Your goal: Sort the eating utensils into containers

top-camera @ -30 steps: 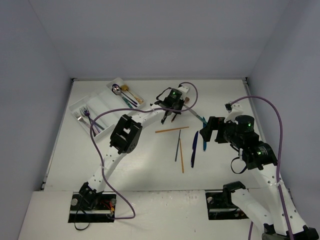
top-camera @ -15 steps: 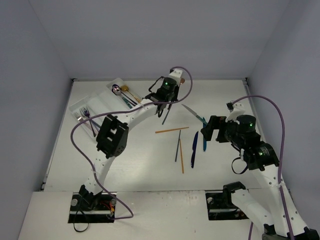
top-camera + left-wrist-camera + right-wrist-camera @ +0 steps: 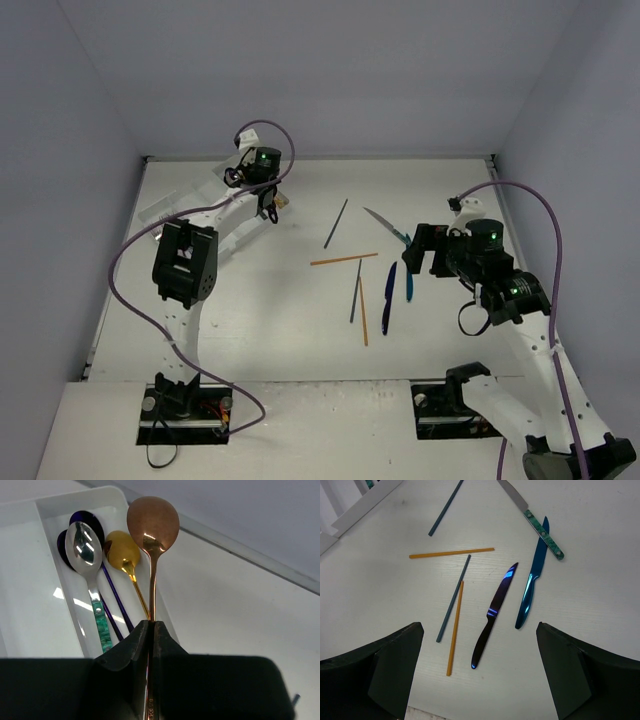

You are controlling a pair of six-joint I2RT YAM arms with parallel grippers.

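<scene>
My left gripper (image 3: 268, 207) is shut on a copper spoon (image 3: 152, 524) and holds it above the right wall of the white tray's (image 3: 107, 493) end compartment. In that compartment lie a silver spoon with a teal handle (image 3: 86, 544), two purple spoons (image 3: 88, 518) and a gold spoon (image 3: 123, 550). My right gripper (image 3: 421, 258) is open and empty above a dark purple knife (image 3: 495, 614) and a blue knife (image 3: 532, 582). A silver knife with a teal handle (image 3: 532, 520), two gold chopsticks (image 3: 452, 553) and two grey chopsticks (image 3: 454, 597) lie loose on the table.
The tray (image 3: 160, 207) sits at the far left of the table, partly hidden by my left arm; its corner shows in the right wrist view (image 3: 362, 502). The loose utensils lie mid-table between the arms. Walls close in the table on three sides.
My left gripper has swung from mid-table left and back to the tray, carrying the copper spoon. My right gripper has hardly moved.
</scene>
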